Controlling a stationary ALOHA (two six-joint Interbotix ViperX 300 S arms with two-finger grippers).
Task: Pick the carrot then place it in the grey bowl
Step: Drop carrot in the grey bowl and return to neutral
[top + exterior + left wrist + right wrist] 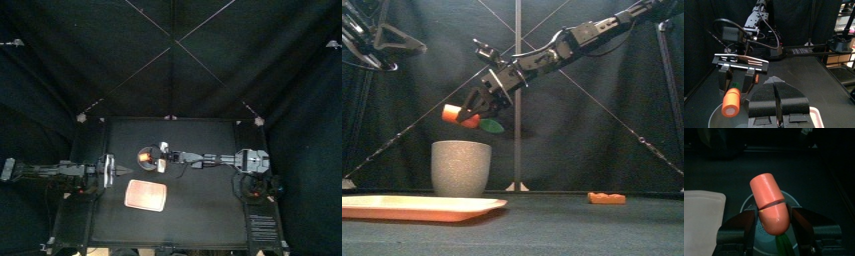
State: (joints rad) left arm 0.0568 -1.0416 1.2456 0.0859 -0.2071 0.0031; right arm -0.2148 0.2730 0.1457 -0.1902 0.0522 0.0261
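While the right tool (473, 110) clenches the carrot (454, 114) near its leafy end, just above the bowl (460, 167), it looks light, stiff and smooth; the left tool (777, 87), closed, rests beside the bowl

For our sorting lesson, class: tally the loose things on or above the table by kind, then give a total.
Toy foods: 2, the carrot and a small orange toy
Cups: 1, the grey cup
Trays: 1, the pink tray
Total: 4
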